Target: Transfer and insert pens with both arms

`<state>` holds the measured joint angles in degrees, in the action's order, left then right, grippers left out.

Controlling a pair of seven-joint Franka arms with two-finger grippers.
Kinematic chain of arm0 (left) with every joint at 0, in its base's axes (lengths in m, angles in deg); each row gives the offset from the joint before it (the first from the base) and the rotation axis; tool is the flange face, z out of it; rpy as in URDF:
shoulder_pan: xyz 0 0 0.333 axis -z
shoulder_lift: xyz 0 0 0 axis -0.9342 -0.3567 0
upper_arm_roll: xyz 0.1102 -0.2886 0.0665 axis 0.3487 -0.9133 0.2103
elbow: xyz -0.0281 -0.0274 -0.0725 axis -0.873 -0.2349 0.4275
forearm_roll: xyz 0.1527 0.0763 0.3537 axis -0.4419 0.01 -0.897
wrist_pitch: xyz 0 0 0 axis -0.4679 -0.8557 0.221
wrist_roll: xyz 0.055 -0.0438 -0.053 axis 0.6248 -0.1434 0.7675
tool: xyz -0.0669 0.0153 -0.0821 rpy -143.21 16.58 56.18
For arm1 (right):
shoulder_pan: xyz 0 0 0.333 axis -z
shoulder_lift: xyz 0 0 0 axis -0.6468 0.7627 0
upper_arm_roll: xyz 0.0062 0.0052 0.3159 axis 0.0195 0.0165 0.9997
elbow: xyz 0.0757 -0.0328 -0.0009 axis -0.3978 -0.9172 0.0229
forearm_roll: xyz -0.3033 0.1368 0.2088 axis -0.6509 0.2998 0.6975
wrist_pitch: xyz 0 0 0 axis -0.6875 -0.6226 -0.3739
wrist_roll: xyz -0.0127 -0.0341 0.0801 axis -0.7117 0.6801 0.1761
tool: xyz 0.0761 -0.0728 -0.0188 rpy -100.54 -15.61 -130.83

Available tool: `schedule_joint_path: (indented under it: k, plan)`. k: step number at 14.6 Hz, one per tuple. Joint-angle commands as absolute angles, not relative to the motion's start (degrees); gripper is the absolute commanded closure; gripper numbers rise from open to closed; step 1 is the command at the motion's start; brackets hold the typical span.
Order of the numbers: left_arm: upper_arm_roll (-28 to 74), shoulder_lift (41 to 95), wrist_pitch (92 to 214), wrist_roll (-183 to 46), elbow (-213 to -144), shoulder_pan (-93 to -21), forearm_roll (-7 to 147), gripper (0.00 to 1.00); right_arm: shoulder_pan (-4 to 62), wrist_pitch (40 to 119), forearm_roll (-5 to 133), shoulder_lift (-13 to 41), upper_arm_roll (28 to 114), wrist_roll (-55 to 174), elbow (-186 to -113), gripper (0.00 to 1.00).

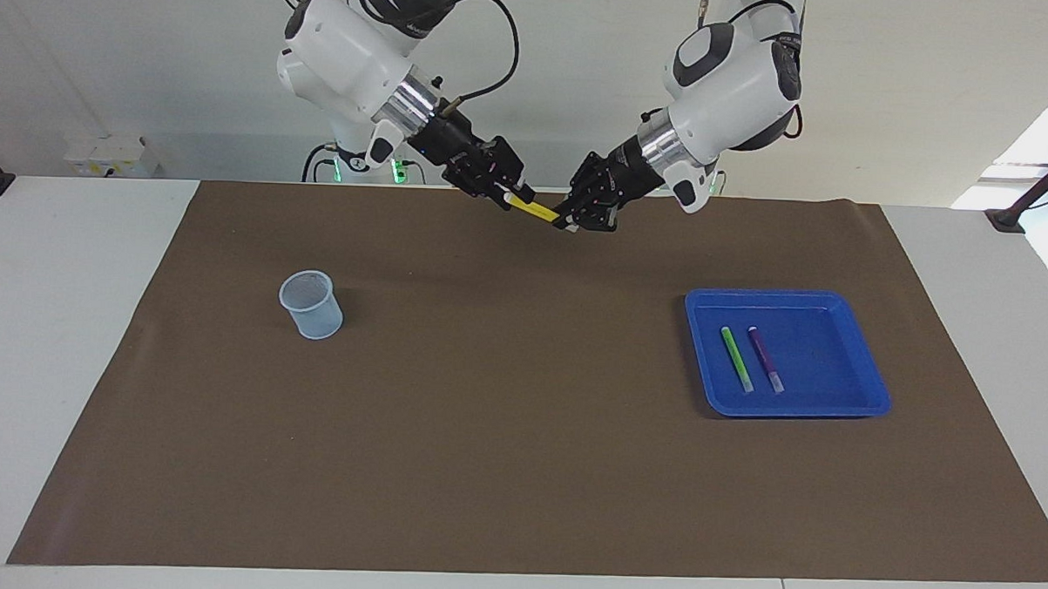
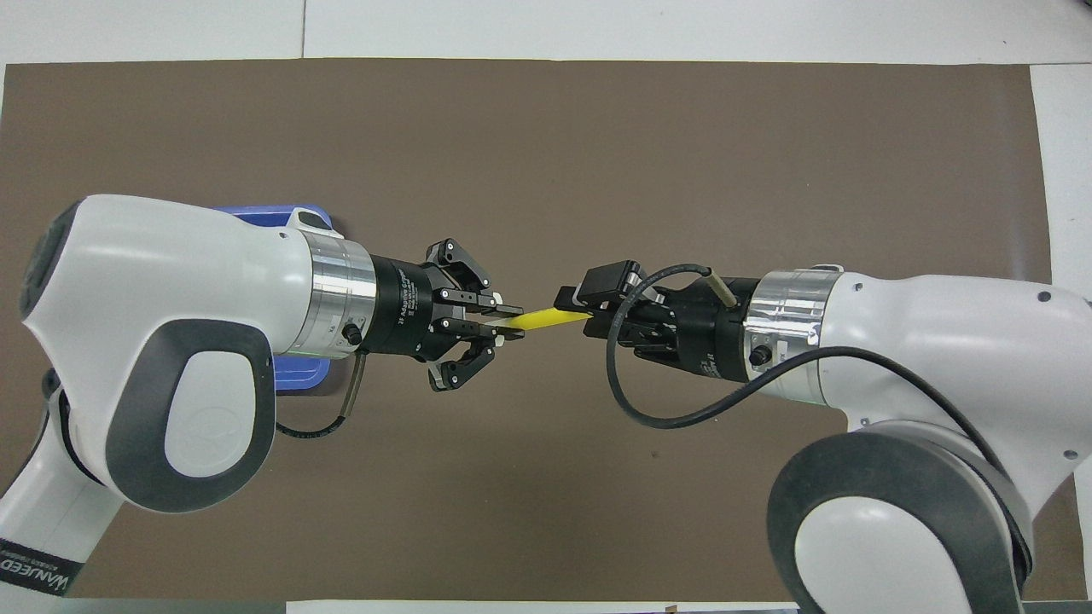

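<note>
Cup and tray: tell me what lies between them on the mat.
Nothing: the facing view shows bare mat between the cup and the tray.

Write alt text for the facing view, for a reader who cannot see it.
Two white robot arms meet in mid-air above a brown mat, the left gripper shut on a yellow pen whose other end sits in the right gripper. A green pen and a purple pen lie in a blue tray; a clear cup stands toward the right arm's end.
</note>
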<state>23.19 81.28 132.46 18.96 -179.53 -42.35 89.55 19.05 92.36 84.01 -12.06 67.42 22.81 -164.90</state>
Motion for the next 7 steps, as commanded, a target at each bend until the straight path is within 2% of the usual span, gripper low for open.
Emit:
schedule_joint_path:
  k: [1,2,7]
  plan:
    - [23.82,83.57,134.77,19.63,-182.33,-41.42,91.66,1.00,19.64,91.73,83.04,-12.28,67.45,22.81,-164.88,0.92]
    - [23.82,83.57,134.95,19.63,-182.42,-41.42,91.66,1.00,19.73,91.64,83.04,-12.28,67.45,22.81,-164.88,1.00]
    - [23.82,83.57,135.30,19.45,-182.42,-41.42,91.92,1.00,19.82,90.68,83.04,-12.28,67.45,22.72,-164.88,1.00]
